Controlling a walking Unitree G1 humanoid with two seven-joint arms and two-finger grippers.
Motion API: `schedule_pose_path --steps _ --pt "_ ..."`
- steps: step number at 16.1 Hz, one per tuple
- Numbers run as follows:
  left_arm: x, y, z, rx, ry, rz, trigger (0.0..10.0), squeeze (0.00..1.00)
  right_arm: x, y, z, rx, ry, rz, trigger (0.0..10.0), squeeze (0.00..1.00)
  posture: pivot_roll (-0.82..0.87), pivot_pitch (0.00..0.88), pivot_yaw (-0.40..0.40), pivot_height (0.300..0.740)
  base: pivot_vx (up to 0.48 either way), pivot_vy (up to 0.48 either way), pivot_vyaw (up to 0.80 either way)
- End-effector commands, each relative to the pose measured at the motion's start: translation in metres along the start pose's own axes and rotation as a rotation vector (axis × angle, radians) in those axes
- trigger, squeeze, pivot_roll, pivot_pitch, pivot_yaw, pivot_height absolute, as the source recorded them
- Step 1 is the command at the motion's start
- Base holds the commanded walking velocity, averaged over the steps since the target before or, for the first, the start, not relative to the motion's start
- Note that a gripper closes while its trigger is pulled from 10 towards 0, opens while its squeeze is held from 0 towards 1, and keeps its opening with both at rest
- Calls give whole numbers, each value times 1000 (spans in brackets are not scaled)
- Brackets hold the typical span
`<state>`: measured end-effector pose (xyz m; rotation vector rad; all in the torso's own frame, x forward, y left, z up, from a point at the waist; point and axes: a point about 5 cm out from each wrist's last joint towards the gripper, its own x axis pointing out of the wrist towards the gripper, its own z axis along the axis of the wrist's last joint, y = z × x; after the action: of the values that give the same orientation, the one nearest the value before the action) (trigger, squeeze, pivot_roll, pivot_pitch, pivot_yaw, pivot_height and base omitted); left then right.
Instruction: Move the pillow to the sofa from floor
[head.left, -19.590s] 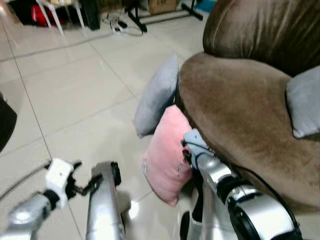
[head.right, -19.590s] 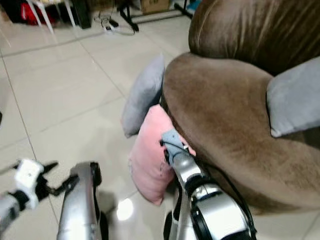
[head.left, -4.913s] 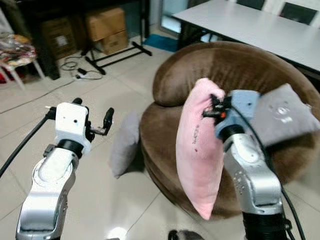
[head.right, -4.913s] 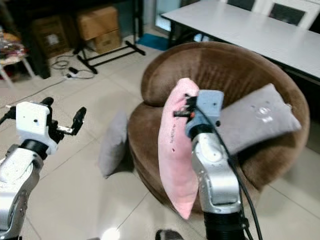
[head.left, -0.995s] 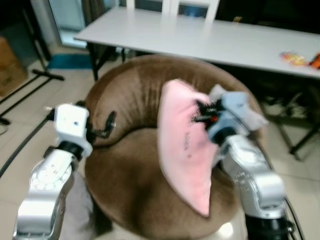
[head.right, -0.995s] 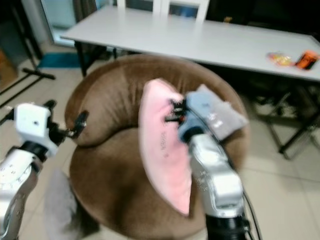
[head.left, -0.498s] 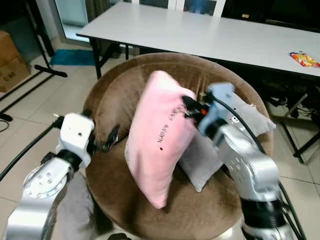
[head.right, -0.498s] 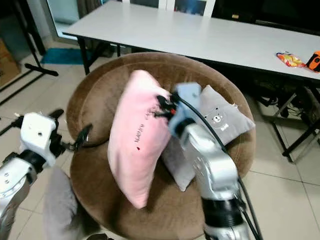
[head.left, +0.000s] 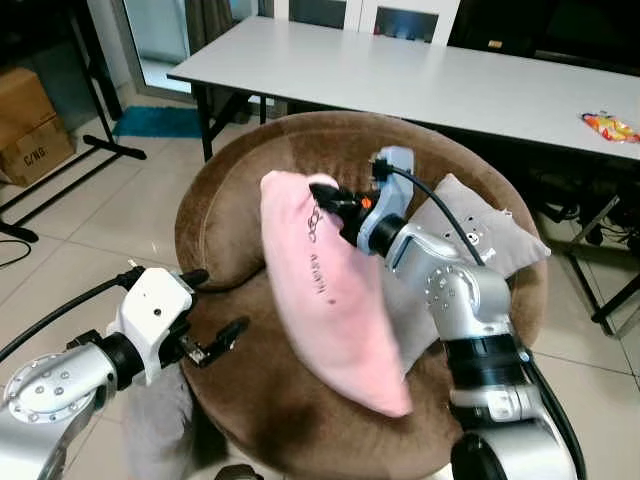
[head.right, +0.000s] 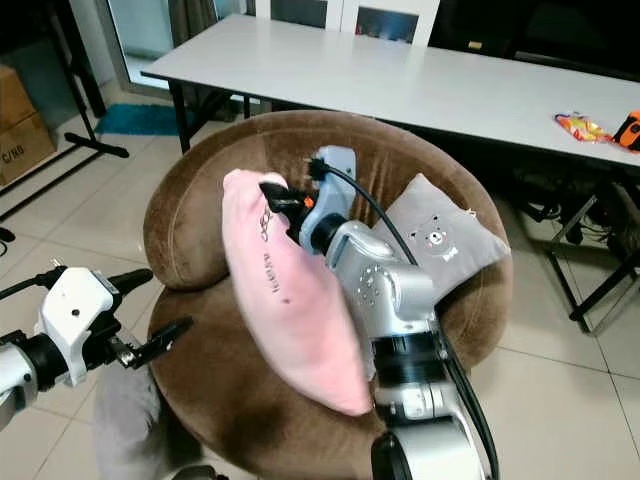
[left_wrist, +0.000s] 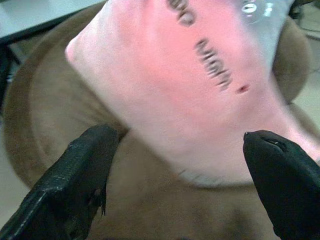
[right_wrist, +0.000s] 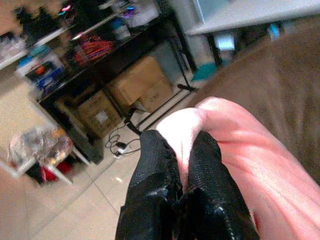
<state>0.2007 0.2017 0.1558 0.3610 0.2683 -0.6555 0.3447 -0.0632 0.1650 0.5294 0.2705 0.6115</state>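
Where the right hand pinches its corner, the pillow hangs below.

The grey pillow is partly hidden behind the pink pillow and the right arm. The white table is cut off at the frame edge.

floor: pale tiles | long white table | cardboard box
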Motion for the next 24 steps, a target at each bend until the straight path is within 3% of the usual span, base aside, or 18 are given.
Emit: schedule_pose_path --steps 1,3,4,5,6,9,11,12,13,17,19,20,21,22,23,24 --pt "-1 -2 3 2 -4 -26 10000 0 -2 -20 8 78 -66 -53 10000 0 127 0 -43 740 0 0 0" --pt "-4 -1 1 -1 6 -49 10000 0 -10 -60 3 174 -89 -212 10000 0 138 0 -45 740 0 0 0" --pt "-5 -1 1 -3 7 -53 10000 0 -15 -70 4 190 -107 -249 10000 0 138 0 -45 740 0 0 0" --pt "-6 -2 1 -10 12 -69 10000 0 -31 -97 4 220 -145 -365 10000 0 138 0 -42 740 0 0 0" --pt "-7 -2 1 -11 14 -79 10000 0 -43 -115 2 219 -165 -450 10000 0 138 0 -42 740 0 0 0" --pt "-9 -1 5 -8 11 -90 10000 0 -71 -145 -6 199 -200 -576 10000 0 132 0 -32 740 0 0 0" --pt "-9 -1 5 -4 21 -107 10000 0 -77 -151 -15 152 -156 -577 10000 0 132 0 -32 740 0 0 0" --pt "-8 -2 5 -5 29 -118 10000 0 -78 -153 -23 118 -112 -574 10000 973 132 0 -32 740 0 0 0" --pt "-8 -3 3 -25 38 -131 10000 0 -80 -155 -26 88 -93 -572 10000 1000 124 0 -28 740 0 0 0" --pt "-9 -5 -13 -106 50 -145 10000 0 -91 -157 -22 8 -91 -500 10000 1000 124 0 -33 740 0 0 0" --pt "-10 -4 -15 -127 28 -129 10000 0 -103 -156 -1 -154 -136 -489 10000 1000 115 0 -33 740 0 0 0" --pt "-9 0 -16 -145 12 -74 10000 0 -113 -142 23 -245 -209 -452 10000 1000 95 0 -29 740 0 0 0" --pt "-5 4 -19 -144 1 -14 10000 0 -118 -130 35 -316 -241 -440 10000 816 90 0 -28 740 0 0 0" --pt "-3 6 -21 -143 -8 13 10000 0 -120 -125 38 -339 -252 -432 10000 816 90 0 -28 740 0 0 0" --pt "1 12 -30 -146 -26 83 10000 0 -122 -112 41 -376 -253 -413 10000 0 77 0 -26 740 0 0 0" --pt "3 16 -38 -159 -18 156 10000 0 -122 -92 36 -404 -234 -369 10000 0 72 0 -27 740 0 0 0"
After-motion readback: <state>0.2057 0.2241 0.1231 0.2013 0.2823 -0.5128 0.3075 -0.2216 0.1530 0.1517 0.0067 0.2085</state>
